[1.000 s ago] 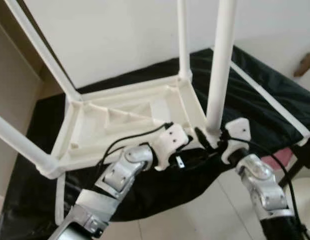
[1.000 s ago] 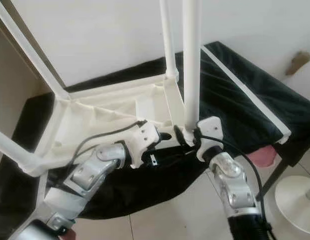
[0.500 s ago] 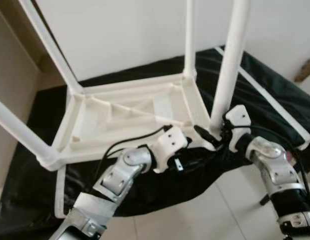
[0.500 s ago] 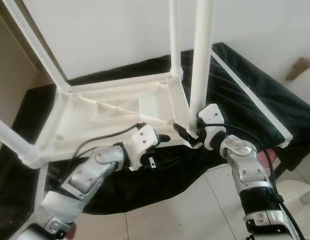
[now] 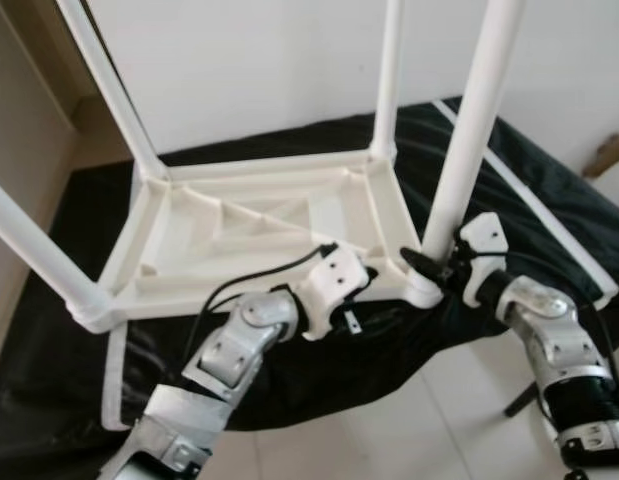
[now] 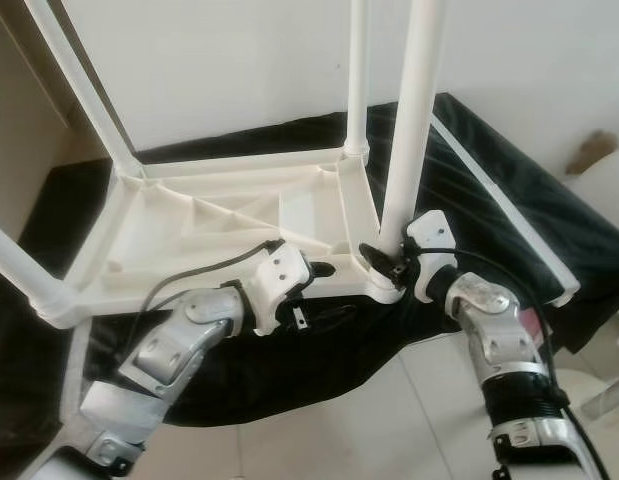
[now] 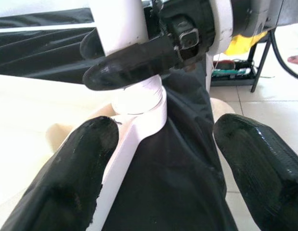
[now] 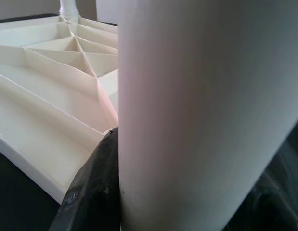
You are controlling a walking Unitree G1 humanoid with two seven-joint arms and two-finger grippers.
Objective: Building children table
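The white plastic children's table [image 5: 269,225] lies upside down on a table covered with a black sheet [image 5: 509,190], its ribbed underside facing up and its four legs standing upward from the corners. The leg that matters is the near right leg [image 5: 474,120], whose long axis runs nearly upright, leaning a little away from the tabletop, with its foot seated in the corner socket [image 7: 139,113] at the table's near right corner. The right gripper [image 5: 434,268] is closed around the base of this leg just above the socket, one black finger [image 7: 134,62] wrapping across the tube. The left gripper [image 7: 163,159] sits just beside that same corner with its jaws wide apart and holding nothing, one fingertip [image 7: 91,144] against the table's rim. The right arm is plainly the working one; driving the leg home likely means turning it about its axis. The sheet bunches below the corner, and a white floor-fan base [image 6: 599,395] stands nearby.
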